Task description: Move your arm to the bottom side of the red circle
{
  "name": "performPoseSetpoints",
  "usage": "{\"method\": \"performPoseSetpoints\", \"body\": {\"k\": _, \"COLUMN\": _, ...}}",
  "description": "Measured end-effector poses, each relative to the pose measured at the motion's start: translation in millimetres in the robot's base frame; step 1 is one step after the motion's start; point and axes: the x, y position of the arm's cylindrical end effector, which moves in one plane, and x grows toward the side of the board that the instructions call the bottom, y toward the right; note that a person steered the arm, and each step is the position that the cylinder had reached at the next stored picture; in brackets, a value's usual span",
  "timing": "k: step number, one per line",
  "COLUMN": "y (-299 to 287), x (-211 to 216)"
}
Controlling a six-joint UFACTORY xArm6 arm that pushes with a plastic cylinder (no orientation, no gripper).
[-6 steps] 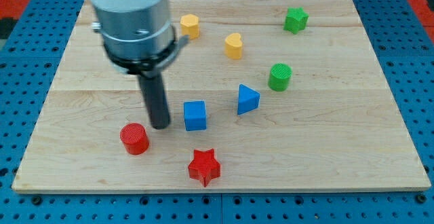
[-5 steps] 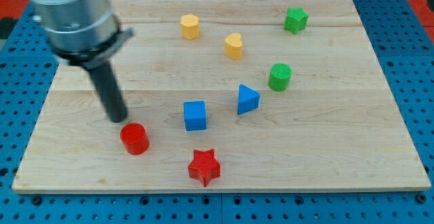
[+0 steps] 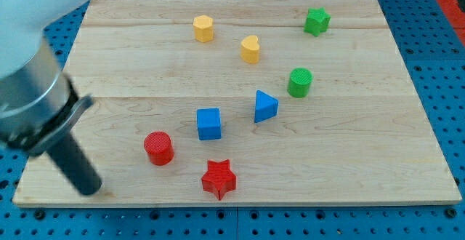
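One dark rod, no fingers on it, rests its tip [image 3: 90, 190] near the table's [image 3: 349, 153] bottom-left corner; red circle [image 3: 158, 148] sits apart, up-right, beside blue cube [image 3: 208, 124].

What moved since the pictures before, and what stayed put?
My tip swept from beside the blue cube over to the view's bottom left, now left of and below the red circle. The red circle slid slightly right. Nothing was grabbed. The other blocks stayed.
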Motion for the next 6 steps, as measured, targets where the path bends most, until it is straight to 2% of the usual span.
{"method": "performPoseSetpoints", "body": {"k": 2, "y": 19, "x": 4}}
{"method": "performPoseSetpoints", "body": {"k": 6, "y": -24, "x": 4}}
